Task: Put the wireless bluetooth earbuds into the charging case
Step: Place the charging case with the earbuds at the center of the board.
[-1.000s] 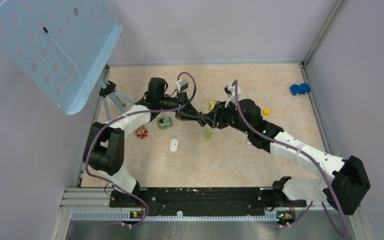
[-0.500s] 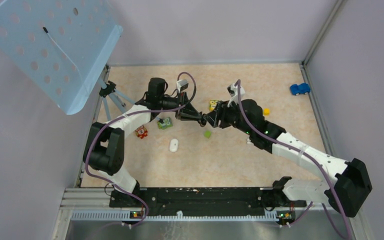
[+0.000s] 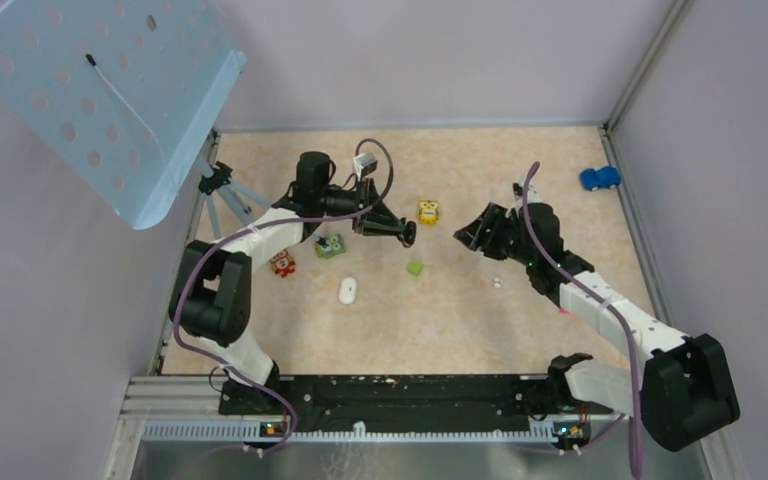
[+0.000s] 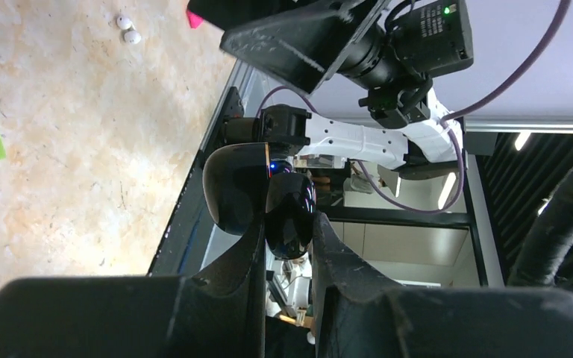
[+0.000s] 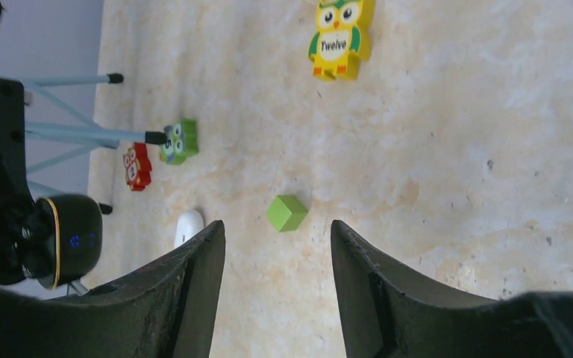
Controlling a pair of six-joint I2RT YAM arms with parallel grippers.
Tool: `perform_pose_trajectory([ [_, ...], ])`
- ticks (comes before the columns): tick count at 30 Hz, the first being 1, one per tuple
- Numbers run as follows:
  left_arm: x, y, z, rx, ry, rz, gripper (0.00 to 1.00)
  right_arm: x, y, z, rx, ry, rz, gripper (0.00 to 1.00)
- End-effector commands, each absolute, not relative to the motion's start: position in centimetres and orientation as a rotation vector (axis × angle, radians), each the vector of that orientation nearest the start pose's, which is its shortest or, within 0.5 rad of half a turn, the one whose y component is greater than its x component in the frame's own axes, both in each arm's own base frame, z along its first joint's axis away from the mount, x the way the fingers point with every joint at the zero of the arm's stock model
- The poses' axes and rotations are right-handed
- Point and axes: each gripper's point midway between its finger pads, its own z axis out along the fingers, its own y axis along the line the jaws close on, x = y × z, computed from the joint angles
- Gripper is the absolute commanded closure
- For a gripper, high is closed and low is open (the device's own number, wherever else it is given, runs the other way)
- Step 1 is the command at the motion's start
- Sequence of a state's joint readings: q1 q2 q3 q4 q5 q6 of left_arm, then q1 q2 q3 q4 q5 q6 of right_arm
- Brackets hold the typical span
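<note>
Well to the left of the left pincer (image 3: 397,231) we see a small tripod (image 3: 222,184). Closer to that pincer, on the table (image 3: 560,150), a red owl block (image 3: 282,263) and a green owl block (image 3: 330,246) lie near each other. A white oval thing (image 3: 348,291) lies on the pincer's near side, well apart from it. The left pincer itself is almost closed, its two fingers (image 4: 227,276) pinching a glossy black charging case (image 4: 289,212) and holding it up off the table; a small blue light shows on the case. The earbuds lie out on the table. Between the two pincers a green cube (image 3: 415,268) sits toward the near side and a yellow owl (image 3: 428,211) toward the far side, and neither is touched. The right pincer (image 3: 465,236) faces the left one across a gap, with its fingers (image 5: 194,291) about half open and nothing between them. Near it, on its near right, lie the two tiny white earbuds (image 3: 498,282), and well off to its far right stands a blue toy car (image 3: 599,178).
</note>
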State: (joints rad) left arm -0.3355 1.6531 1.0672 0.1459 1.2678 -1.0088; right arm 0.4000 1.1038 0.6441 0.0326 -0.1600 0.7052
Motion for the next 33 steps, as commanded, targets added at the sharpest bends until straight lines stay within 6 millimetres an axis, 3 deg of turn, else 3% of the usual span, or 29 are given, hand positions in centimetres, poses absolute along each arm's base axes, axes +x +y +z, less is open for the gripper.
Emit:
perform_pose_trajectory([
  [1,30.5,-29.4,24.2,0.312,2.196,-2.01,1.0,30.9,19.1,17.5,0.235,2.055,0.926,0.46],
  [5,33.8,-30.9,23.7,0.324,2.098,-1.996,1.0,31.6,16.3,18.1,0.3,2.035,0.825,0.46],
  [10,38.8,-32.6,22.4,0.389,2.026,-2.068,1.0,31.0,13.1,19.1,0.314,2.027,0.696,0.46],
  [16,46.7,-33.9,18.6,0.261,2.034,-2.03,1.0,29.5,12.2,20.3,0.318,2.018,0.665,0.47],
  [19,49.6,-33.7,16.0,0.192,2.076,-1.95,1.0,28.8,11.8,20.7,0.323,2.004,0.657,0.47],
  [25,52.0,-31.6,13.2,0.093,2.103,-1.865,1.0,28.1,11.3,20.5,0.314,2.018,0.631,0.46],
  [33,52.4,-29.5,9.0,0.023,2.199,-1.794,1.0,28.4,12.1,20.1,0.295,2.025,0.671,0.47],
])
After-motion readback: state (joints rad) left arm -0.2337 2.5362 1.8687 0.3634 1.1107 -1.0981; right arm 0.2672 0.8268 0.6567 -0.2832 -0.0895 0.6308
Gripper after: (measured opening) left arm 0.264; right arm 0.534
